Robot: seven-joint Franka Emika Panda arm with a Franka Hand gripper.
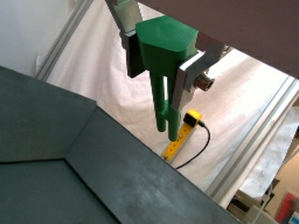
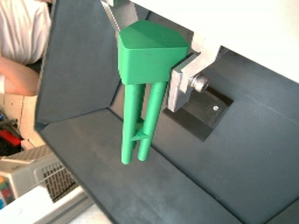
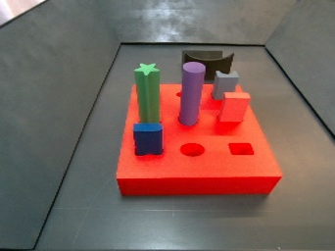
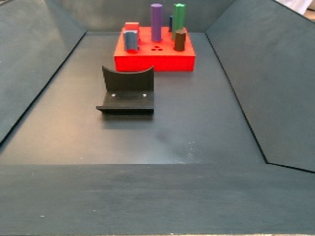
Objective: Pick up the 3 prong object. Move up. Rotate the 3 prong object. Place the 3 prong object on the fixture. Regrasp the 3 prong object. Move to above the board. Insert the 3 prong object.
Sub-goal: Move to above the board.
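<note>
In both wrist views my gripper [image 1: 163, 66] [image 2: 152, 79] is shut on the 3 prong object [image 1: 165, 87] [image 2: 140, 105], a green bar with a thick three-sided head. It points out at a slant from the jaws, high above the grey floor. One silver finger [image 2: 183, 84] presses the head's side. The fixture [image 4: 127, 89] [image 3: 206, 61] stands bare on the floor in front of the red board [image 4: 160, 64] [image 3: 197, 175]. The gripper and the bar do not show in either side view.
On the board stand a green star-topped post [image 3: 147, 93], a purple cylinder [image 3: 193, 93], a blue block [image 3: 148, 139], a red block [image 3: 234, 106] and a grey block [image 3: 226, 83]. Sloping grey walls ring the floor. A yellow device with a cable [image 1: 184, 131] lies outside.
</note>
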